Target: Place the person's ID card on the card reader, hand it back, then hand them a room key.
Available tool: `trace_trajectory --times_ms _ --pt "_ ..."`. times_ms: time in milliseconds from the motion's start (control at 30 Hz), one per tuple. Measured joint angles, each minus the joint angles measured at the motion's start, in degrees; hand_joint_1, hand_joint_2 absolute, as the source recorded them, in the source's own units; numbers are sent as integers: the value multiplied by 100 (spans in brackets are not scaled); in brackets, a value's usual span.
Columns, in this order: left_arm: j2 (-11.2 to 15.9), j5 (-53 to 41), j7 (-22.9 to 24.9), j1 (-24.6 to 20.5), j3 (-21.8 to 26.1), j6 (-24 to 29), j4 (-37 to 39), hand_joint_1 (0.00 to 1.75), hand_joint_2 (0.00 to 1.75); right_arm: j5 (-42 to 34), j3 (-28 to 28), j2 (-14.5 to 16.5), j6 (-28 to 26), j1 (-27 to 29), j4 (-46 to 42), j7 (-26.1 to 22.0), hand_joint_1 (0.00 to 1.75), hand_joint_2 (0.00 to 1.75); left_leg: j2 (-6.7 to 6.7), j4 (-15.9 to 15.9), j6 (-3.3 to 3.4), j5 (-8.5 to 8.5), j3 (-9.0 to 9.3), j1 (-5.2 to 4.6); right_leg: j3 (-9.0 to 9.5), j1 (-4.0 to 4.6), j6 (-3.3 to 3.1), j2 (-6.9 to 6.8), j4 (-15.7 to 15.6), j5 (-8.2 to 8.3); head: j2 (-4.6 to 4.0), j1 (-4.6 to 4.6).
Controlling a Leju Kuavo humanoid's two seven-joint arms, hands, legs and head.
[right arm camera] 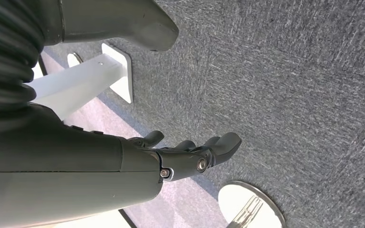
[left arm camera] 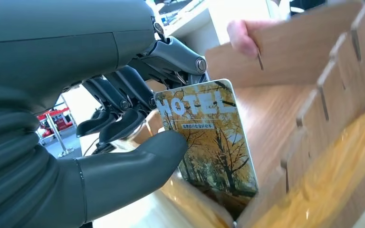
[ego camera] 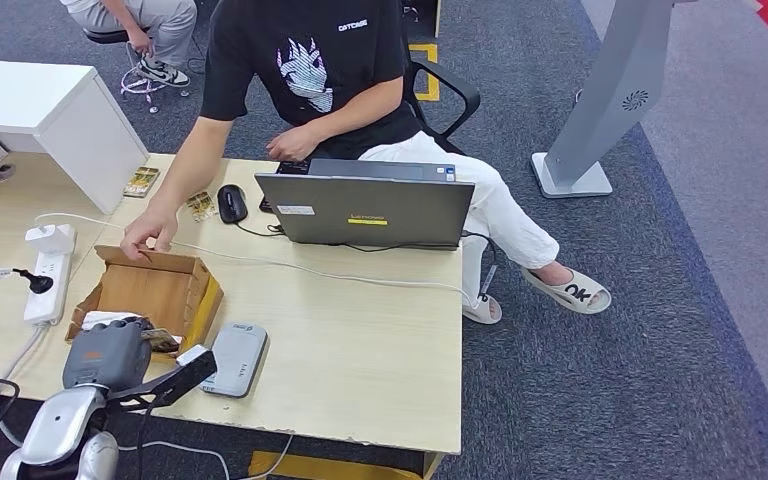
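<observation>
Nearest to us, the left hand (left arm camera: 123, 133) is pinching a room key (left arm camera: 209, 137) between its thick thumb and dark fingers, closed on the card's left side while the card is standing upright in the cardboard box (ego camera: 165, 290). In the head view that left hand is sitting at the box's near end, by the table (ego camera: 360, 350) edge. The right hand (right arm camera: 190, 154) is hanging over grey carpet, fingers loosely apart and holding nothing.

Just beside the box, the grey card reader (ego camera: 237, 358) is lying flat with nothing visibly on it. Beyond that, the person's hand (ego camera: 148, 232) is resting on the box's far wall, fingertips over the rim, as the left wrist view confirms. I can't pick out the ID card for certain; two small cards near the mouse (ego camera: 231, 201) are too small to tell.

Now the worry: the grip is catching only one side of the key, so the card is looking likely to pivot or slip as it lifts. The slotted cardboard dividers are standing close alongside and could snag an edge. And the person's fingers on the rim are putting them near the hand's way out.

For writing: the key is reading "HOTEL" in big letters over yellow autumn trees, with a line of small print I can't read. Further off, behind the laptop (ego camera: 370, 205), the person's black shirt is carrying small white lettering I can't make out, and the sandal is showing "OK".
</observation>
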Motion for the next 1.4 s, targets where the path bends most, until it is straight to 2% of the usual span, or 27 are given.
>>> trace_trajectory --times_ms 333,533,900,1200,1400 --pt "-38 53 -33 -8 1 33 -157 175 175 0 0 0 9 1 -1 0 0 175 -1 0 0 0 0 0 0 0 0 0 0 0 0 -1" --pt "-73 525 -176 -83 12 190 -532 175 175 0 0 6 89 4 -74 4 0 175 -2 0 0 1 -1 0 -1 0 0 -3 0 0 0 0" --pt "-199 1448 -383 -520 199 377 -1518 175 175 0 -2 24 146 10 -255 -11 0 175 -2 0 0 1 1 0 -1 0 0 -2 0 1 0 -1" --pt "-313 1858 -597 -888 548 681 -1813 175 175 0 1 37 147 11 -299 -55 0 175 -2 0 0 1 0 1 -1 1 0 -2 0 1 0 1" --pt "-460 2265 -581 -1280 894 575 -1857 175 175 0 4 37 191 12 -318 -42 0 175 -2 0 0 2 1 0 0 0 0 -3 0 1 0 0"
